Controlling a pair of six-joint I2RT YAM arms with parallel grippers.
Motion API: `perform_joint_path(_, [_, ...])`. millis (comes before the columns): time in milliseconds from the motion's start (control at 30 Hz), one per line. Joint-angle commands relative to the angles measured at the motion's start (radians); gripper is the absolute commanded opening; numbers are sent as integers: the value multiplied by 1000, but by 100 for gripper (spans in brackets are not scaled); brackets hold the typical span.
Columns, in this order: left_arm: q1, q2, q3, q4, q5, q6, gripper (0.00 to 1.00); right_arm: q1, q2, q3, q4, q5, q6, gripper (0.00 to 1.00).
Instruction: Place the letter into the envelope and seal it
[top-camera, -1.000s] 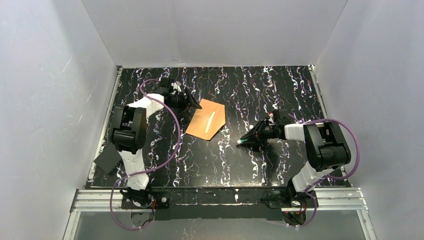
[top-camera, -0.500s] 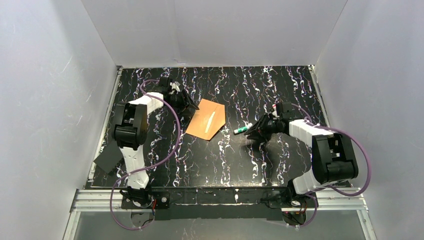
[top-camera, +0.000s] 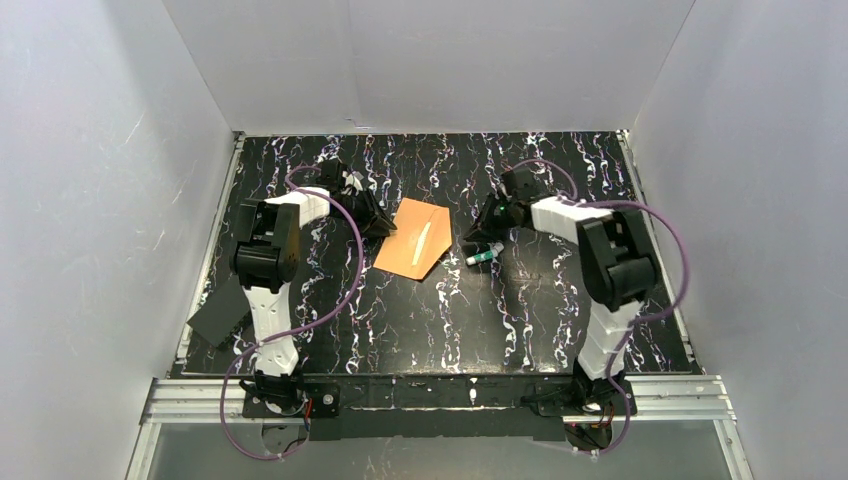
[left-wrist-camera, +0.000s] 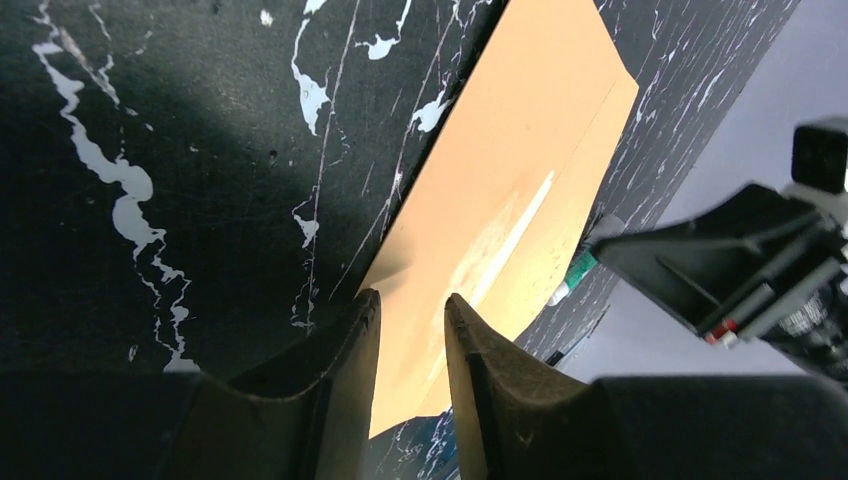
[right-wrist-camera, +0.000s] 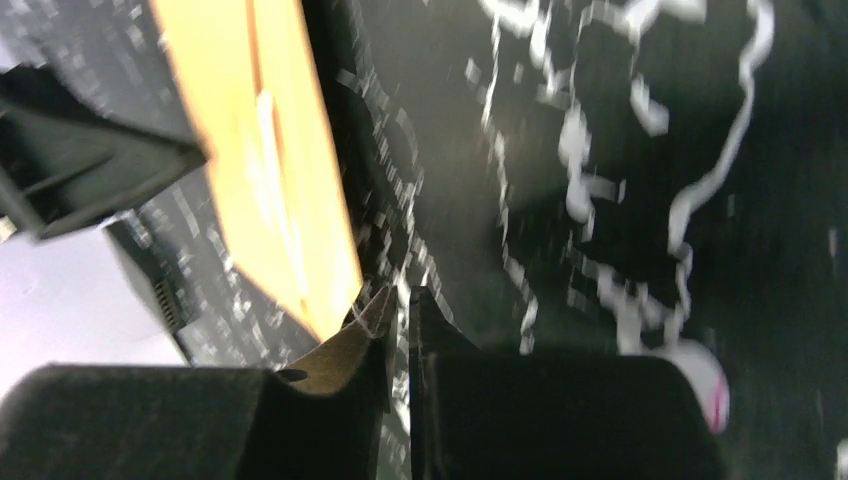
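The orange envelope (top-camera: 410, 240) lies flat on the black marbled table, a pale strip (top-camera: 422, 240) facing up along its pointed flap. My left gripper (top-camera: 382, 221) sits low at the envelope's left edge. Its fingers (left-wrist-camera: 360, 325) stand a narrow gap apart with the envelope (left-wrist-camera: 500, 190) showing beyond them and nothing pinched. My right gripper (top-camera: 476, 231) is just off the envelope's right side, jaws almost touching and empty, with the envelope's tip (right-wrist-camera: 270, 170) ahead of it (right-wrist-camera: 400, 300). The letter shows in no view.
A green-and-white stick (top-camera: 481, 257) lies loose on the table under the right gripper, also seen as the stick (left-wrist-camera: 568, 283) past the envelope. A dark flat piece (top-camera: 214, 321) rests at the table's left edge. White walls enclose the table.
The right arm swung from the middle right toward the envelope and let go of the green-and-white stick, which now lies on the table. Both grippers narrowed. The left gripper hardly moved.
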Motion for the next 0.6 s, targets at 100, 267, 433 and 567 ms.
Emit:
perform_joint_path(100, [-1, 9, 10, -104, -28, 63, 31, 60, 175, 167, -23, 65, -23, 14])
perform_joint_path(267, [-4, 19, 15, -108, -28, 62, 31, 80, 226, 163, 72, -50, 22, 13])
perform_joint_path(433, [-10, 20, 13, -108, -42, 54, 30, 98, 183, 61, 386, -163, 137, 13])
perform_joint_path(567, [-17, 26, 16, -108, -46, 50, 29, 133, 189, 87, 426, -173, 121, 14])
